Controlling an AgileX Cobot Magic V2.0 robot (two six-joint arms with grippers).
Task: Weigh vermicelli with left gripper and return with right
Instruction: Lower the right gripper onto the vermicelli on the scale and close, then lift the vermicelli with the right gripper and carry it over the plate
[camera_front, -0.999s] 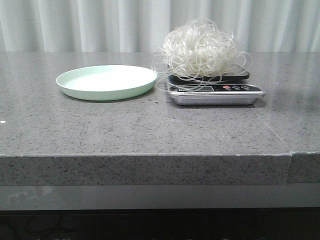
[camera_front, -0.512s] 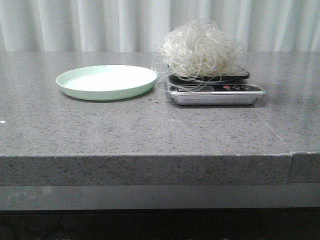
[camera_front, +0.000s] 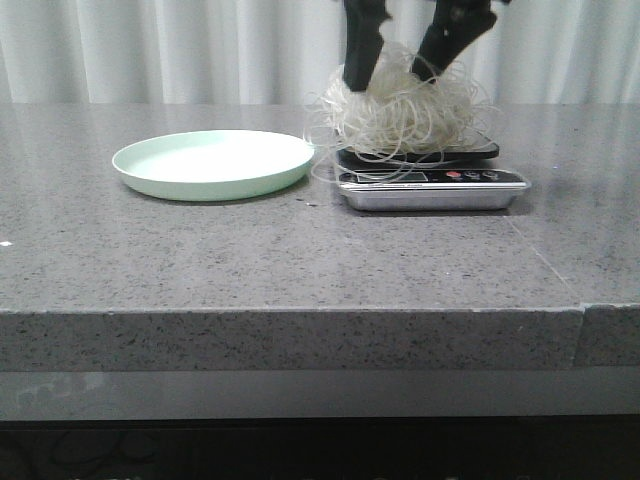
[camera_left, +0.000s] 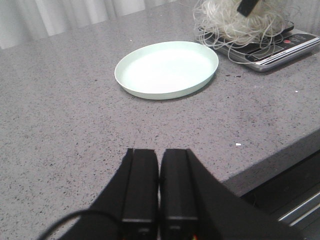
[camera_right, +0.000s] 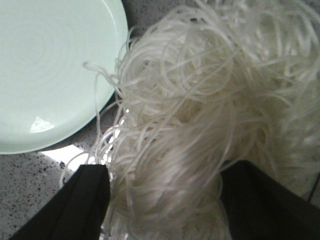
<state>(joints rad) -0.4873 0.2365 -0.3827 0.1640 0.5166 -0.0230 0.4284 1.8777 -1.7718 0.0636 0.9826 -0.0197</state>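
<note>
A tangled ball of pale vermicelli (camera_front: 402, 112) sits on the black-topped silver kitchen scale (camera_front: 432, 187) at the back of the counter. It also shows in the left wrist view (camera_left: 235, 22) and fills the right wrist view (camera_right: 200, 125). My right gripper (camera_front: 398, 62) has come down from above, open, with one black finger on each side of the ball's top (camera_right: 165, 200). My left gripper (camera_left: 159, 155) is shut and empty, low over the near counter, far from the scale. The mint-green plate (camera_front: 213, 163) is empty, to the left of the scale.
The grey speckled counter (camera_front: 300, 260) has its front edge close to the camera. White curtains hang behind. The plate's rim almost touches loose vermicelli strands beside the scale (camera_left: 272, 47).
My right gripper has dropped into view from above and now straddles the top of the vermicelli. The vermicelli, scale and plate have not moved.
</note>
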